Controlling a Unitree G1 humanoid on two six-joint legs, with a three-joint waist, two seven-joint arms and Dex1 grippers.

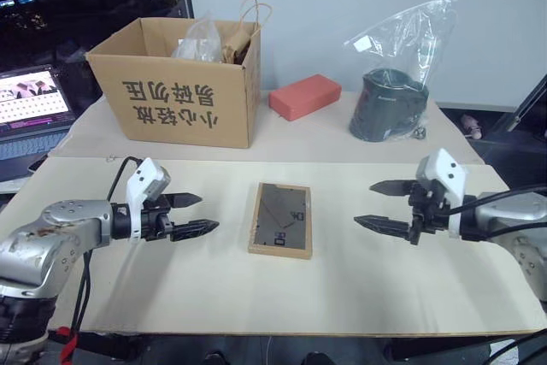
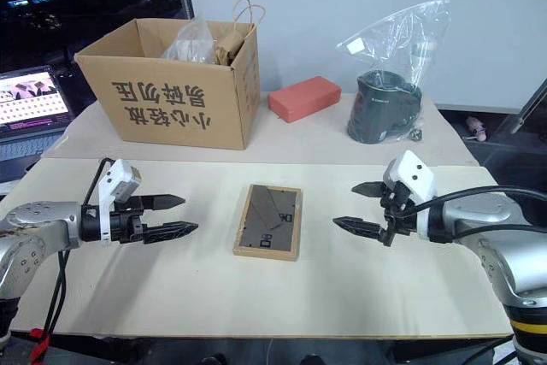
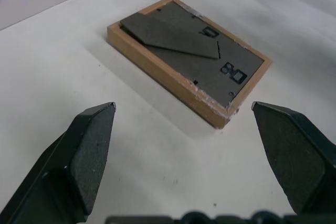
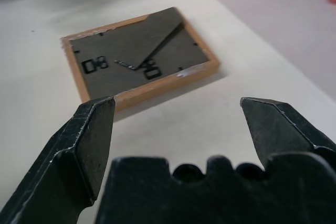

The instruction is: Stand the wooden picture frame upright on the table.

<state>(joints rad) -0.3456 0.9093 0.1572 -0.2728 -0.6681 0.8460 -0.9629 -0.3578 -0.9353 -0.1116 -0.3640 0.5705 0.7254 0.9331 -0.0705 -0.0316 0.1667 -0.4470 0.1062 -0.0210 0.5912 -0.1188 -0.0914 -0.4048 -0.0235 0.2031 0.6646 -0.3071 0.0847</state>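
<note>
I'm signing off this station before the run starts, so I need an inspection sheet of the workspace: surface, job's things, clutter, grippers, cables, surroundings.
Surface: large pale beige table, two panels with a seam across.
Job's things: small light-wood picture frame lies flat, dark back up, stand folded, midway between the grippers.
Clutter: on the far panel, an open brown cardboard box with bags inside, a red rectangular box, a dark round container in a clear plastic bag.
Grippers: left gripper and right gripper both open, empty, above the table, pointing at the frame.
Cables: black cables along both arms.
Surroundings: lit laptop at far left; grey wall behind.
</note>
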